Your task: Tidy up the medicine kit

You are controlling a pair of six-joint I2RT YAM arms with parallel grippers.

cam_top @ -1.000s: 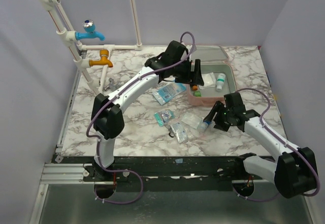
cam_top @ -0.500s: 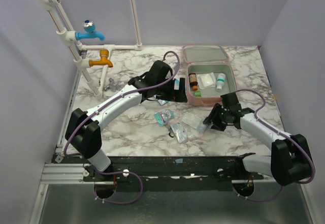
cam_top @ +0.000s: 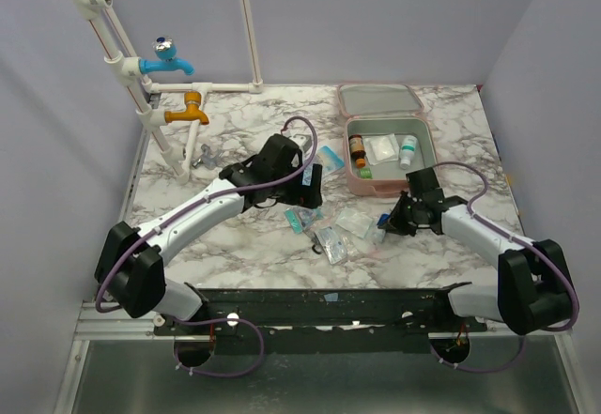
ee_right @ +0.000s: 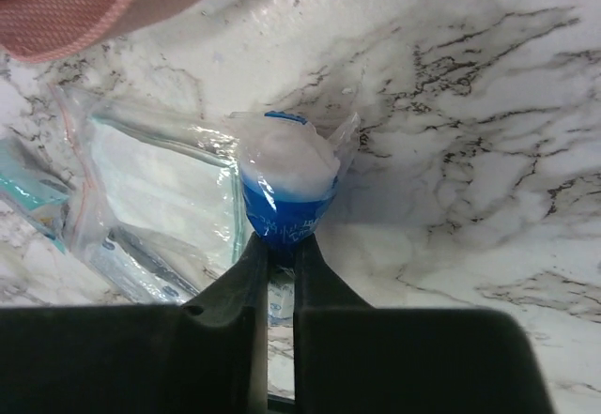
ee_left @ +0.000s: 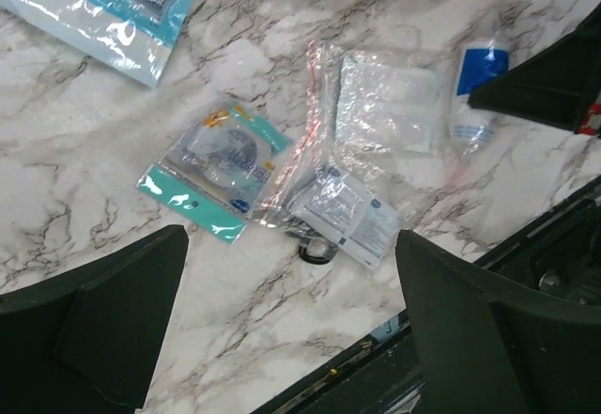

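The medicine kit [cam_top: 425,147] lies open at the back right, pink, its lid [cam_top: 378,100] flat behind it; small bottles and a white packet sit inside. My right gripper [ee_right: 279,250] is shut on the lower end of a small blue-and-white plastic packet [ee_right: 286,184], in front of the kit's corner [ee_right: 84,10] on the marble. My left gripper [ee_left: 291,329] hangs wide open and empty above loose items: a teal packet [ee_left: 221,165], a clear zip bag [ee_left: 385,104] and a white sachet [ee_left: 347,217]. From above, the left gripper [cam_top: 305,189] is left of the kit.
A large blue-edged packet [ee_left: 103,1] lies toward the kit. A small black ring [ee_left: 315,253] peeks from under the sachet. White pipes with a blue tap [cam_top: 167,57] and an orange tap [cam_top: 188,111] stand at the back left. The table's front edge [ee_left: 376,376] is close.
My left arm has swung from the kit back toward the near left, over the loose packets, and its jaws have opened wide. My right gripper has closed on the blue-and-white packet.
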